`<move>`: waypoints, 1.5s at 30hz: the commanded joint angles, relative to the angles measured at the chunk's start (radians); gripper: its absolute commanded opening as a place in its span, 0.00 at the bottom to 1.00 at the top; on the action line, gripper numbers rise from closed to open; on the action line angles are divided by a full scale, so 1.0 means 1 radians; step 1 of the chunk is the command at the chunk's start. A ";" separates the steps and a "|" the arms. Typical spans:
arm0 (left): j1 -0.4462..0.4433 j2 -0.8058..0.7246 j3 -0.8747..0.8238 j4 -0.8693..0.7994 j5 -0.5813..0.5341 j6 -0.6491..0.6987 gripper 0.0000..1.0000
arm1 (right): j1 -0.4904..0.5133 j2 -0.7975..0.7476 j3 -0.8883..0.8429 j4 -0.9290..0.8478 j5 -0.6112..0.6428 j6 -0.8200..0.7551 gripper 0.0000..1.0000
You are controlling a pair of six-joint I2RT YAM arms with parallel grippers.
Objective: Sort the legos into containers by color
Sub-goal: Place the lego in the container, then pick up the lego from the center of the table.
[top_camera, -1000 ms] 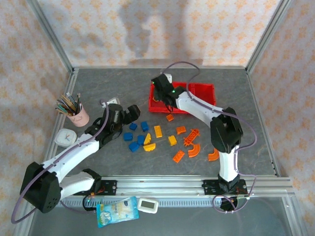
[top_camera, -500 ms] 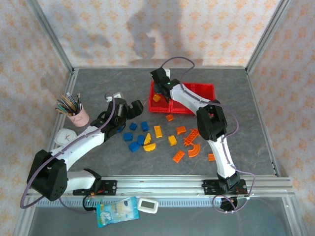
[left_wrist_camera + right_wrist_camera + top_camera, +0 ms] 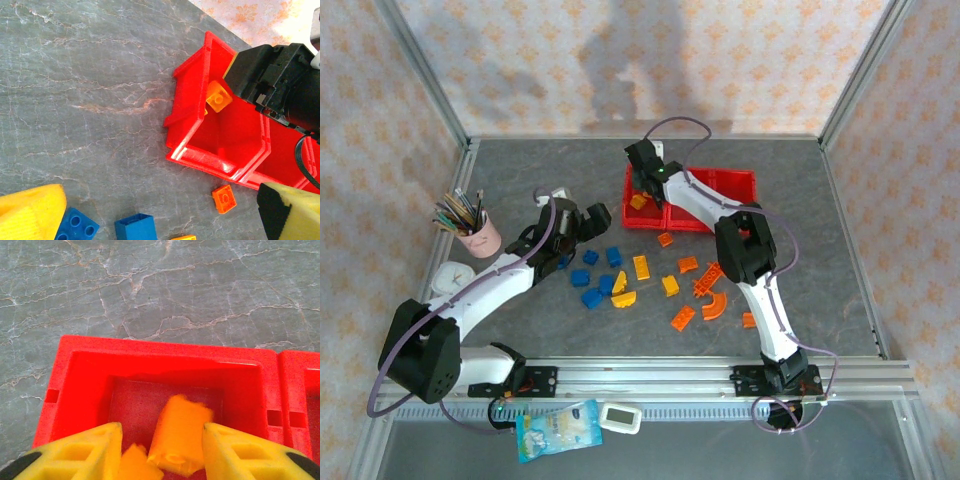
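Nearest the arm bases, blue, yellow and orange legos [image 3: 592, 297] lie scattered on the table [image 3: 520, 170]. Beyond them, the left jaws stand wide apart and empty. Farthest, the right jaws hang parted over the red containers' [image 3: 735, 185] left bin, with a blurred orange brick [image 3: 179, 436] loose between them.

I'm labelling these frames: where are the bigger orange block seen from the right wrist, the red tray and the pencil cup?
Orange block [image 3: 180, 432]: right wrist view, middle of its blurred face.
Red tray [image 3: 150, 347]: right wrist view, far rim.
Pencil cup [image 3: 486, 240]: top view, pink wall.
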 commanded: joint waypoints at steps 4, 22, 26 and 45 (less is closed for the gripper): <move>0.011 -0.009 0.044 0.017 0.024 0.015 0.99 | -0.003 -0.088 0.032 -0.027 -0.009 -0.009 0.49; -0.007 -0.175 -0.081 -0.069 0.110 -0.002 0.99 | 0.059 -0.494 -0.566 0.061 -0.153 0.119 0.60; -0.009 -0.213 -0.114 -0.095 0.127 -0.006 0.99 | 0.115 -0.524 -0.638 0.050 -0.138 0.142 0.62; -0.011 -0.276 -0.149 -0.199 0.136 0.026 0.99 | 0.280 -0.435 -0.746 0.058 -0.102 0.220 0.66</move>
